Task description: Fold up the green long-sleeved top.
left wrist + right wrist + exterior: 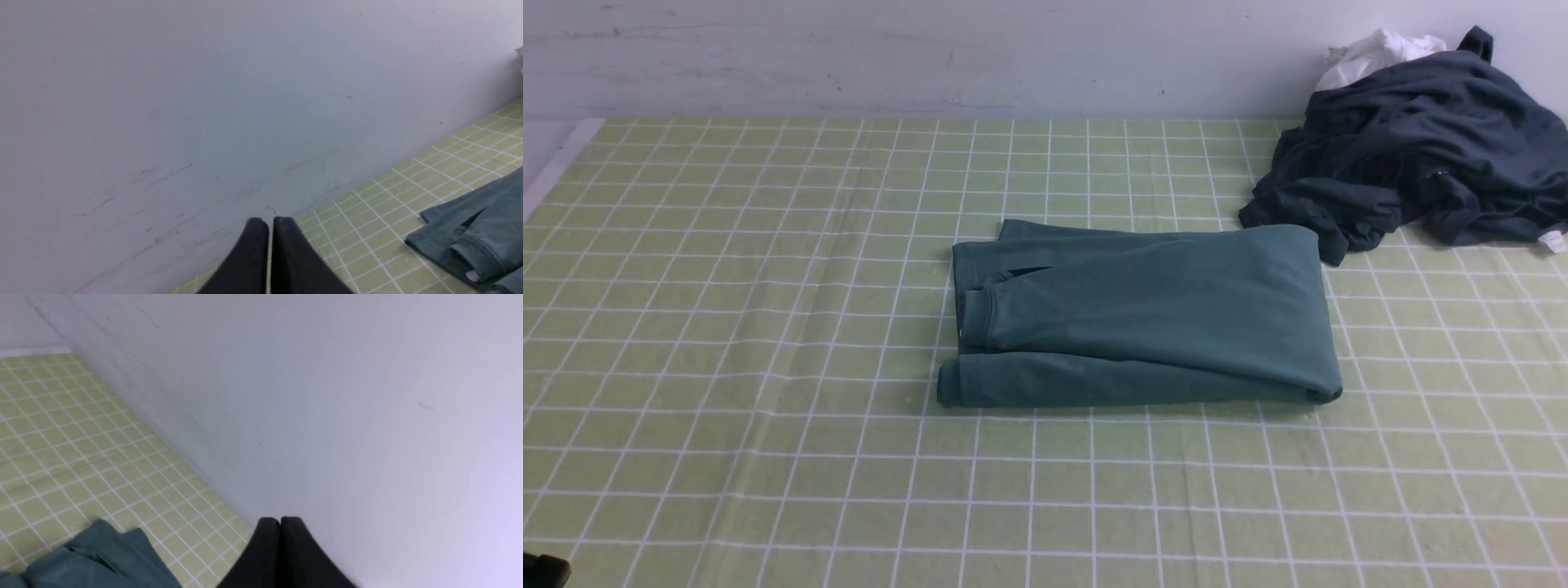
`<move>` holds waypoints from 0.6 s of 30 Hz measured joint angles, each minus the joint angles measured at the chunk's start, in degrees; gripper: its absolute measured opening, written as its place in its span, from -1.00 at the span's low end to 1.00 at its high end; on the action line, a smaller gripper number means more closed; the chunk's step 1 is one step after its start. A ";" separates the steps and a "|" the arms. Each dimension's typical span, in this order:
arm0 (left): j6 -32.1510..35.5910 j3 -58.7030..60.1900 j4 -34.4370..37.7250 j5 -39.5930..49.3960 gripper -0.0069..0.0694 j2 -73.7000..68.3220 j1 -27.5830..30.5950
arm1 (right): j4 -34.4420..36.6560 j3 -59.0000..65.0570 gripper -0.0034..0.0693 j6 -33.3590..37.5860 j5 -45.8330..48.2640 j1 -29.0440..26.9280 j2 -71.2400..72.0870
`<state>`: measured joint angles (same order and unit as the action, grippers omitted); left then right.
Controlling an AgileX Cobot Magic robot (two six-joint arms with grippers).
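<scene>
- Lying mid-table, the green long-sleeved top [1143,314] is loosely doubled over with uneven layers, its long axis running across between the two arms.
- The left gripper [269,222] is hanging raised with its jaws pressed together on nothing; the top is sitting below and off to its inner side.
- The right gripper [280,520] is likewise pinched closed and empty, the top lying below toward its inner side.
- The left arm is looking nearer, I'd judge.
</scene>
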<state>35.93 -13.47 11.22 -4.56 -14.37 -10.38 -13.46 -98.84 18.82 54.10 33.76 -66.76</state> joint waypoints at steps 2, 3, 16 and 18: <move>0.00 0.00 0.05 -0.17 -0.82 0.00 0.00 | -2.74 5.34 -0.92 -3.69 -2.11 -0.02 3.57; 0.00 0.00 0.05 -0.22 -0.83 0.00 0.00 | -5.04 10.27 -0.92 -6.58 -3.35 -0.02 5.48; 0.00 0.00 0.11 -0.11 -0.83 0.10 0.00 | -16.66 75.49 -0.92 -45.16 -47.06 -0.02 21.20; 0.00 0.00 0.16 -0.11 -0.83 0.10 0.00 | -17.10 79.95 -0.92 -46.92 -52.57 -0.02 20.97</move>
<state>35.93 -13.47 11.38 -4.68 -14.27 -10.38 -30.56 -18.89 -28.10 1.53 33.73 -45.78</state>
